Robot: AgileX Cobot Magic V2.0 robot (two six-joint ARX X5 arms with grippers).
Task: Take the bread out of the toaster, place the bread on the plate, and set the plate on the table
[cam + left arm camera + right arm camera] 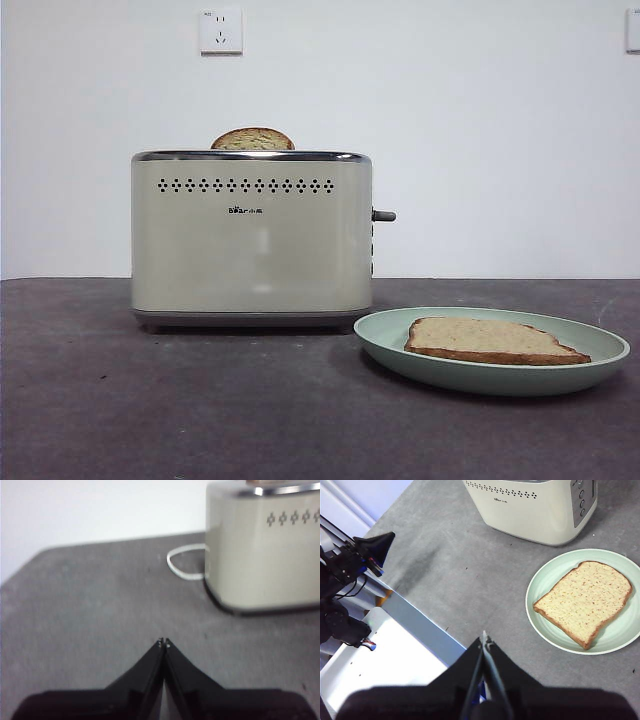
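The bread (492, 339) lies flat in the pale mint plate (400, 347), which rests on the dark table (150, 410) to the right of the cream toaster (250, 240). The right wrist view shows the bread (584, 601) in the plate (542, 580) beside the toaster (530, 505). A narrower round-topped speckled slice (252, 139) sticks up from the toaster. My left gripper (163, 642) is shut and empty over the table, left of the toaster (265, 550). My right gripper (483, 639) is shut and empty, apart from the plate. Neither gripper shows in the front view.
A white cord (182, 565) loops on the table behind the toaster. The toaster's lever (384, 215) juts toward the plate side. The right wrist view shows the table's near edge, a white base (385, 660) and the left arm's dark gripper (372, 550).
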